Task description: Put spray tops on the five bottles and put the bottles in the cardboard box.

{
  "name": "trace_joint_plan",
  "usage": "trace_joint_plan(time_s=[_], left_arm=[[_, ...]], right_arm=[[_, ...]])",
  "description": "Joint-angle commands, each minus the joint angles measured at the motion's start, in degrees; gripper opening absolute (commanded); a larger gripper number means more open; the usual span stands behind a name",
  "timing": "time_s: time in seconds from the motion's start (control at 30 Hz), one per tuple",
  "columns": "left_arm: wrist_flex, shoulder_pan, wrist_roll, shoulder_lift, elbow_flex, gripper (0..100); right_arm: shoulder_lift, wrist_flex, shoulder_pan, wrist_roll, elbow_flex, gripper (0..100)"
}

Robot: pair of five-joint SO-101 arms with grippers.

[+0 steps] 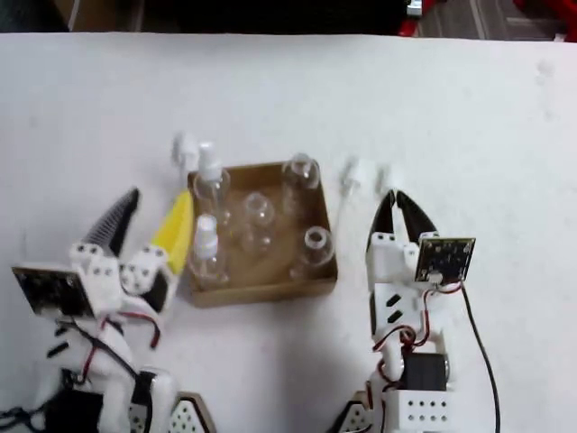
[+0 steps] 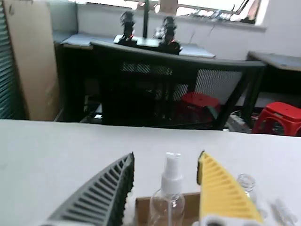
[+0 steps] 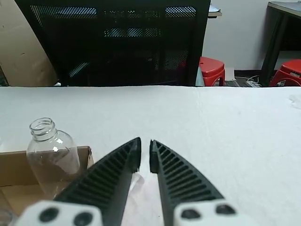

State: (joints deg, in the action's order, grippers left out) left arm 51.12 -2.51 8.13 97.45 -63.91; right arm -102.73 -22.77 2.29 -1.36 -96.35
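Right end effector (image 3: 145, 155) is held almost closed, empty, by loose spray tops (image 1: 356, 171), likely for pickup; left end effector (image 1: 160, 195) is spread wide beside the cardboard box (image 1: 261, 292) (five bottles (image 1: 257, 218) inside, three uncapped).

White tabletop (image 1: 505, 135), its far edge meeting a dark room behind. Black mesh-back chair (image 2: 164, 89) just past that edge. Red stools (image 2: 282, 117) on the floor behind the chair, to one side. Tall brown board (image 2: 33, 61) standing upright, next to a slatted shutter (image 2: 7, 70). Long desk (image 2: 84, 40) behind the chair, with two small dark devices (image 2: 128, 26) on top, side by side. Dark side table (image 2: 277, 61) near the stools. Bright window (image 2: 207, 9) along the back wall.
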Motion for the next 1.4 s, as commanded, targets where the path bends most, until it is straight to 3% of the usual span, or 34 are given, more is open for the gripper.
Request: trace_joint_plan(time_s=[0.0,0.27,0.53,0.7,0.97,1.37], left_arm=[[-2.9,-5.67,0.79,-13.93,7.3,20],[-2.02,-8.04,0.88,-51.65,26.81,20],[13.01,-5.67,2.29,-93.67,61.63,20],[17.58,-6.2,4.4,-114.86,83.34,20],[21.19,-6.11,7.65,-139.65,109.71,20],[28.75,-6.73,7.74,-165.76,138.64,20]], right_arm=[[-0.4,-0.4,0.31,0.09,-0.53,1.9],[-0.4,-0.4,0.4,0.09,-0.53,1.9],[-0.4,-0.4,0.4,0.09,-0.53,1.9],[-0.4,-0.4,0.4,0.09,-0.53,1.9],[-0.4,-0.4,0.4,0.09,-0.53,1.9],[-0.4,-0.4,0.4,0.09,-0.53,1.9]])
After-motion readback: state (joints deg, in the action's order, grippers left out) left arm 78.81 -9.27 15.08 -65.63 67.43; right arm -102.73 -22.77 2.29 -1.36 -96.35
